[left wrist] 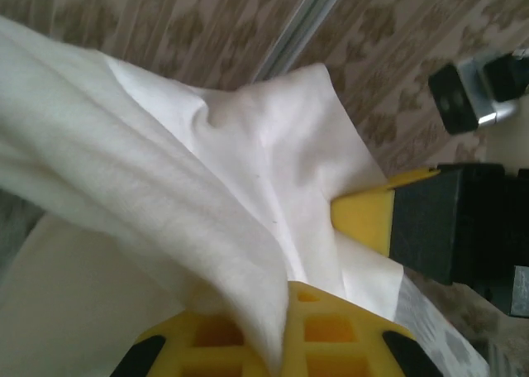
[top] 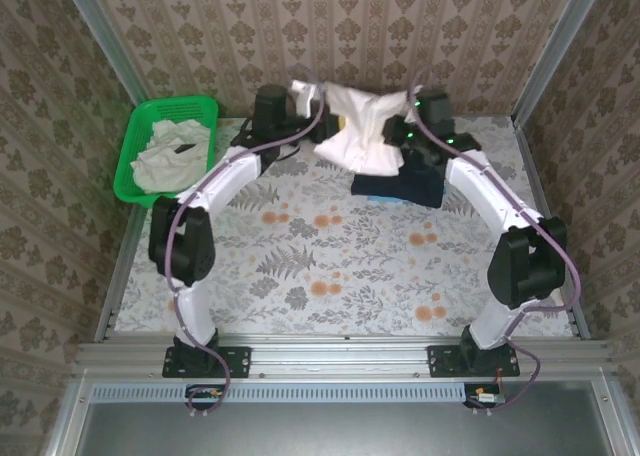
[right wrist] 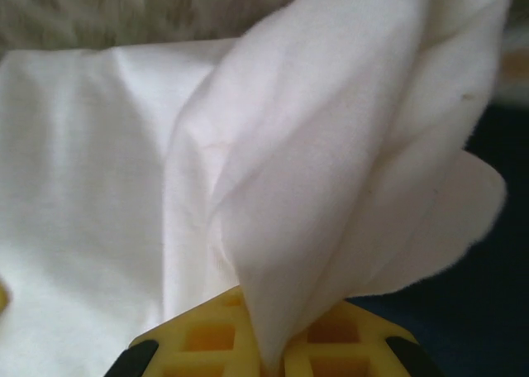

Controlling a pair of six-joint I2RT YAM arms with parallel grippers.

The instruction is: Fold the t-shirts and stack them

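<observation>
While a t-shirt (top: 362,126) is being held bunched above the far worktop (top: 300,266), one fold is being pinched by the left end effector (left wrist: 281,331) and another by the right end effector (right wrist: 264,348), both clamped tight on it. Beneath it, a dark folded cloth (top: 398,186) is being partly covered. Crumpled t-shirts (top: 170,158) are being held in the green basket (top: 133,146) at far left.

From overhead, the lifted t-shirt (top: 362,126) is draping over the tips of both arms and hiding the far part of the dark folded cloth (top: 400,187) on the bench (top: 300,261). The black print (top: 183,150) on the shirts (top: 160,164) in the basket (top: 127,164) is coming through too small for me to read. At the left pincer (left wrist: 285,315) and the right pincer (right wrist: 264,344), the frame edge is cutting off the yellow fingers (left wrist: 324,329), and fabric is burying the jaw line.
</observation>
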